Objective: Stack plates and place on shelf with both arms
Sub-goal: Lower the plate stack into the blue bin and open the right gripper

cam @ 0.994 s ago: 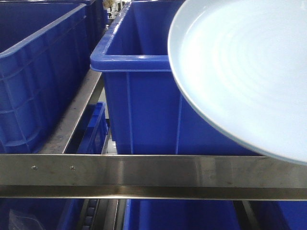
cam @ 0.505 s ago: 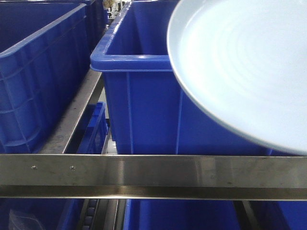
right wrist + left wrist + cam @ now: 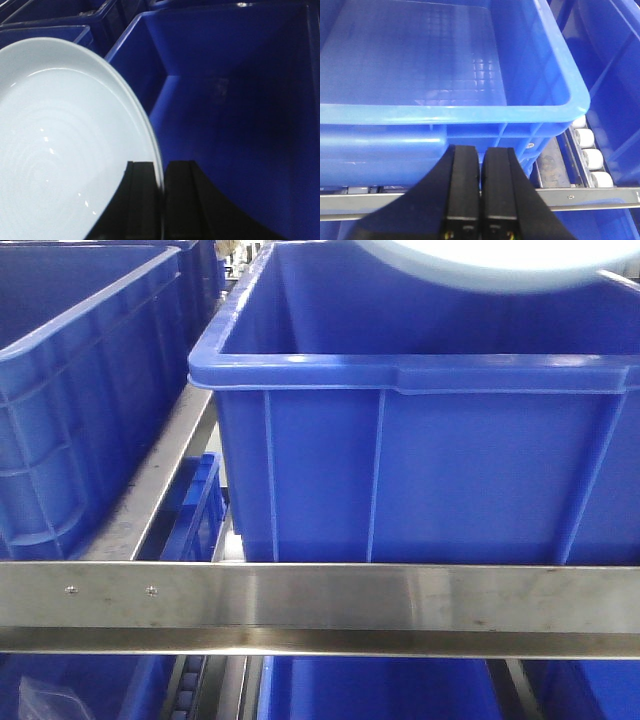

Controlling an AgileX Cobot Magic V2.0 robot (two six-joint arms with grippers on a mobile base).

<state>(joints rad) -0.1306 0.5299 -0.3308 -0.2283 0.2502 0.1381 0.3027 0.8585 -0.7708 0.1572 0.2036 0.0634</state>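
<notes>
One plate (image 3: 65, 150) over blue crate (image 3: 240, 125)

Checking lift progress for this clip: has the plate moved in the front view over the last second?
Yes. The plate has risen: it covered the blue bin's right front, now only its edge shows above the bin's rim.

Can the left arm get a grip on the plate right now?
Probably not: the left gripper is shut, low by a blue crate, with no plate in its view. The plate sits clamped in the right gripper over another crate.

Glossy plate (image 3: 60, 150), blue plastic crate (image 3: 420, 440), brushed-metal rail (image 3: 320, 605).
</notes>
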